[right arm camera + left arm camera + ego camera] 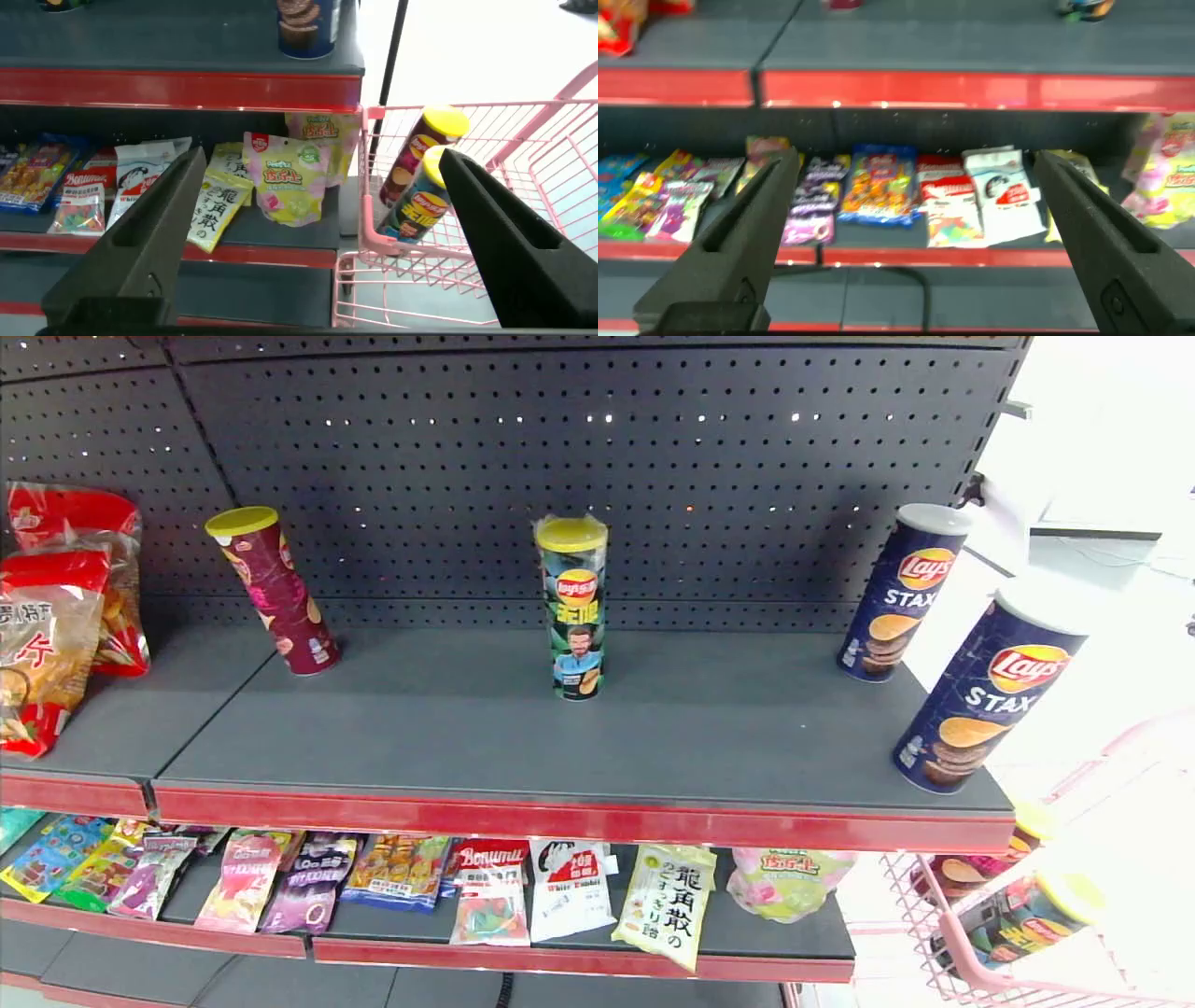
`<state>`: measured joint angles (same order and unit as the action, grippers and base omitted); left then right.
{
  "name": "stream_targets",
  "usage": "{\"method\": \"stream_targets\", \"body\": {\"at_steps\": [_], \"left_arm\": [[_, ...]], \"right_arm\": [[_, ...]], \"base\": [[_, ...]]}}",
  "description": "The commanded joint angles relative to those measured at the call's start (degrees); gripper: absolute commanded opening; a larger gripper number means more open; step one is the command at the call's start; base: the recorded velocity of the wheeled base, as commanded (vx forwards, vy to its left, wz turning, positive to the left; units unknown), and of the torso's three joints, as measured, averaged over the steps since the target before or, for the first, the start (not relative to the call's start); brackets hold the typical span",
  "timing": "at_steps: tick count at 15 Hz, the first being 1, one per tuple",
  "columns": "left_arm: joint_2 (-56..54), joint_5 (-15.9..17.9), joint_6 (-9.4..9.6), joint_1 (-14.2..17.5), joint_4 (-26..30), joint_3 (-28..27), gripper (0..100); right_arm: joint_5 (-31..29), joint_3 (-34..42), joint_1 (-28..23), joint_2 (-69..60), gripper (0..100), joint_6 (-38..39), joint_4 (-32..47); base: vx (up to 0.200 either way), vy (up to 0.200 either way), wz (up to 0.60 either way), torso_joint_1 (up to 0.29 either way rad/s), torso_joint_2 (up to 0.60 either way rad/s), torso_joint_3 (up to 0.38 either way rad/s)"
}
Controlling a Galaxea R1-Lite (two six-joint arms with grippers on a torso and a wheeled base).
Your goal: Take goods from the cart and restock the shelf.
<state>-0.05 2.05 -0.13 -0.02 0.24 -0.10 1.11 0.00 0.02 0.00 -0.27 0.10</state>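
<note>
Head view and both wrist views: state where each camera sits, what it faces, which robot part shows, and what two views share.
Head view: on the robot's head, looking forward and down at the upper shelf of chip cans.
Left wrist view: on the left wrist, facing the lower shelf of snack packets; left tool, open, frames it.
Right wrist view: on the right wrist, facing the lower shelf's right end and pink cart; right tool, open, frames it.
Shared: the pink cart, in head and right wrist views.
</note>
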Motion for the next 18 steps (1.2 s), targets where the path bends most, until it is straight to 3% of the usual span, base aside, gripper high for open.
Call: {"method": "stream_targets", "body": {"at_steps": [1, 11, 18], "left_arm": [[0.05, -0.03, -0.04, -0.06, 0.02, 0.01, 100], [0.05, -0.03, 0.05, -0.06, 0.02, 0.01, 100], [0.05, -0.03, -0.04, -0.06, 0.02, 0.01, 100]], "right_arm": [[0.03, 0.00, -0.11, 0.09, 100, -0.08, -0.01], [0.03, 0.00, -0.11, 0.09, 100, -0.17, -0.01], [0.03, 0.00, -0.11, 0.09, 100, -0.08, -0.01]], "base": [[0.000, -0.200, 0.00, 0.002, 0.01, 0.007], [0.000, -0.200, 0.00, 0.001, 0.00, 0.002], [0.000, 0.000, -0.09, 0.000, 0.00, 0.000]]}}
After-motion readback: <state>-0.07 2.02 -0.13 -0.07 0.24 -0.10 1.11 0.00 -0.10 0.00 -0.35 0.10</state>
